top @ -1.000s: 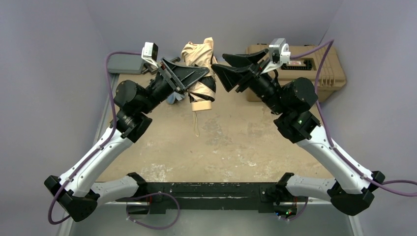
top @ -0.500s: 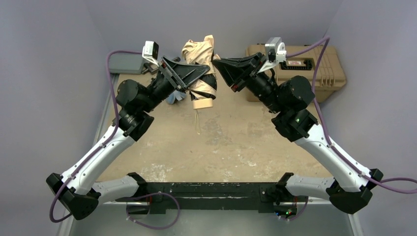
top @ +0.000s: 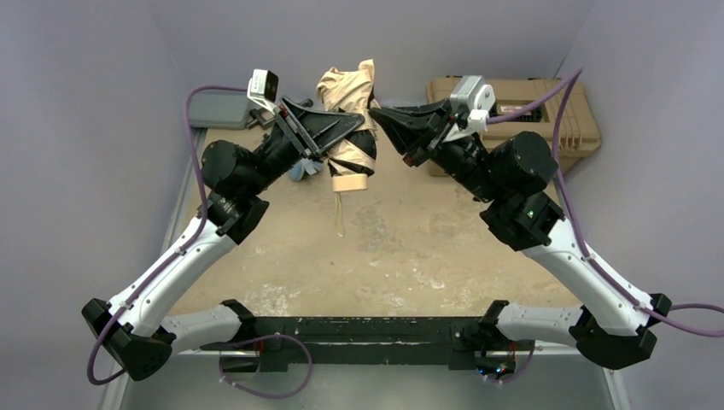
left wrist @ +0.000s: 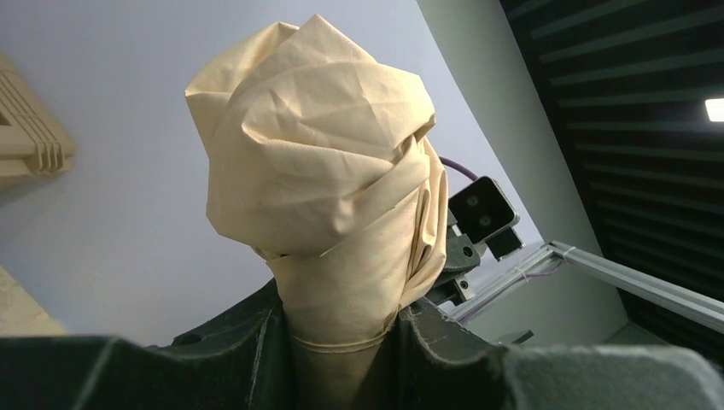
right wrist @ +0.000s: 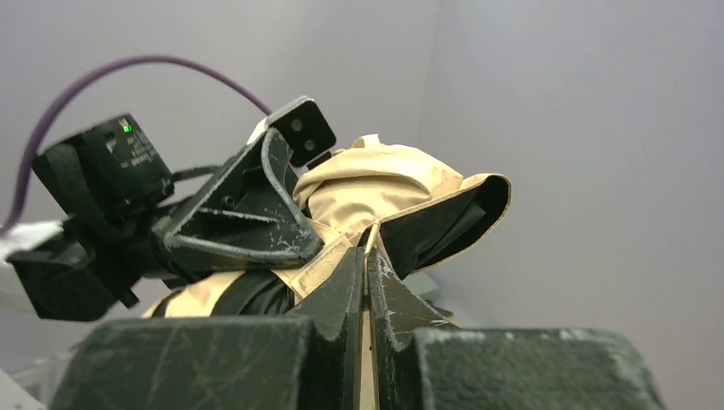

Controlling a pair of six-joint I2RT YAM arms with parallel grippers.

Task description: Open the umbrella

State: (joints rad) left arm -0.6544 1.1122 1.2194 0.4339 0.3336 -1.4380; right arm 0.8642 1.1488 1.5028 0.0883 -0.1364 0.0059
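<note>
In the upper centre of the top view, the left gripper (left wrist: 341,342) is grasping the folded umbrella (left wrist: 316,154). The right gripper (right wrist: 367,265) is pinching its fabric edge, jaws clenched.

- A worn beige table (top: 410,248) is filling the centre.
- A tan toolbox (top: 563,120) is sitting at upper right.
- A flat grey box (top: 218,109) is lying at upper left.
- A blue pouch (top: 300,169) is lying nearby.

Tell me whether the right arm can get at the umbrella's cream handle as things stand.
Probably yes. The handle sticks out clear of the left gripper, which clamps the umbrella, and nothing lies between it and the right gripper. That gripper looks pinched shut on the umbrella's fabric, so it must release first.
</note>
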